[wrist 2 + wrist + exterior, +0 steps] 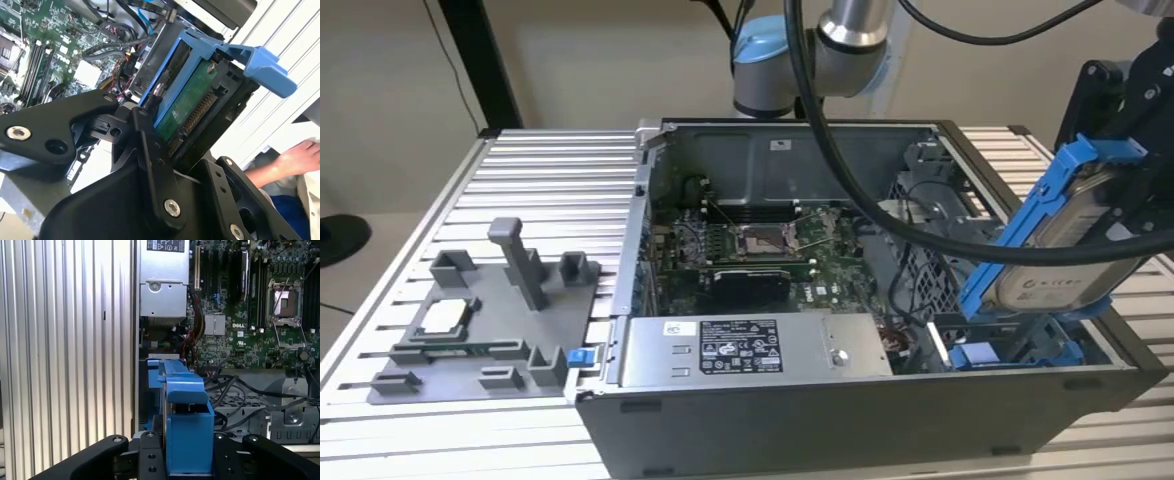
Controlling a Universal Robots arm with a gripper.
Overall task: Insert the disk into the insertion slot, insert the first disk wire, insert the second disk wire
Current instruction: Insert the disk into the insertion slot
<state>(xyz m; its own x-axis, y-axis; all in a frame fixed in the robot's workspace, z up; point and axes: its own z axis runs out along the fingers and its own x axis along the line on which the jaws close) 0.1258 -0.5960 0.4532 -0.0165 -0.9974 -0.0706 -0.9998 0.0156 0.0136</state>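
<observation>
My gripper (1105, 172) is shut on the disk (1057, 275), a silver-grey drive in a blue carrier. The disk hangs tilted, nearly on edge, above the case's corner at the exterior view's right. Just under its lower end lies the insertion slot (1014, 352), with blue rails. In the second wrist view the black fingers (150, 145) clamp the disk's (187, 102) green board side, and the carrier's blue tab (262, 65) sticks out. The first wrist view looks along the carrier (186, 425) between the fingers (149, 452). A thin blue cable (145, 22) and black cables lie in the case; which are the disk wires I cannot tell.
The open computer case (854, 420) stands on a ribbed metal table (547, 190). Inside are the motherboard (761, 250) and a grey labelled power-supply box (747, 350). A grey fixture (494, 320) sits at the exterior view's left. The arm's black cables (921, 225) sag across the case. A person's hand (295, 157) rests nearby.
</observation>
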